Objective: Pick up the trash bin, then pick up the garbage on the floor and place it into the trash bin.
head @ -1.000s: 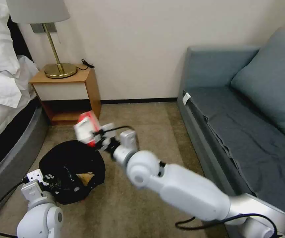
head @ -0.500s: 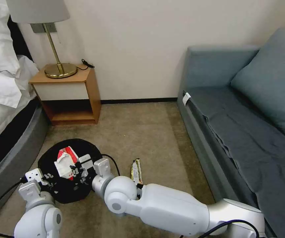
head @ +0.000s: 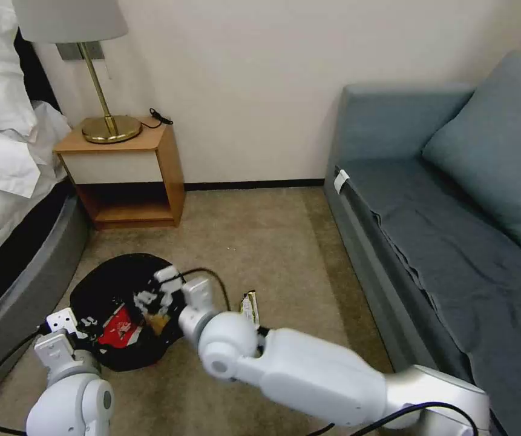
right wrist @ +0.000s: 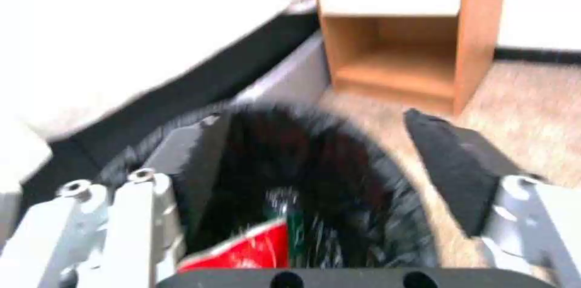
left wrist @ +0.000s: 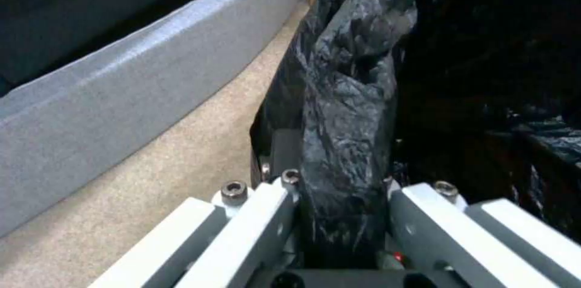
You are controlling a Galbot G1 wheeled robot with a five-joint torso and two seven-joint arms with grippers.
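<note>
Wrapper down in the trash bin, right claw spread wide above it.

The trash bin (head: pixel 115 284) sat on the carpet (head: pixel 260 242) in front of the nightstand (head: pixel 124 175), just beside the bed base (head: pixel 24 284), its black bag (left wrist: pixel 339 111) crinkled over the rim. The left claw (head: pixel 69 324) was clamped on the bin's near rim, bag plastic pinched between its fingers (left wrist: pixel 254 215). The right claw (head: pixel 154 290) hung over the bin's mouth with its jaws apart and nothing between them. Inside the bin lay the red-and-white wrapper (head: pixel 117 327), with a tan paper wrapper (head: pixel 158 322) next to it. The dark-and-gold snack bar wrapper (head: pixel 248 304) lay on the carpet near the bin, on the sofa (head: pixel 442 242) side, just behind the right arm.
</note>
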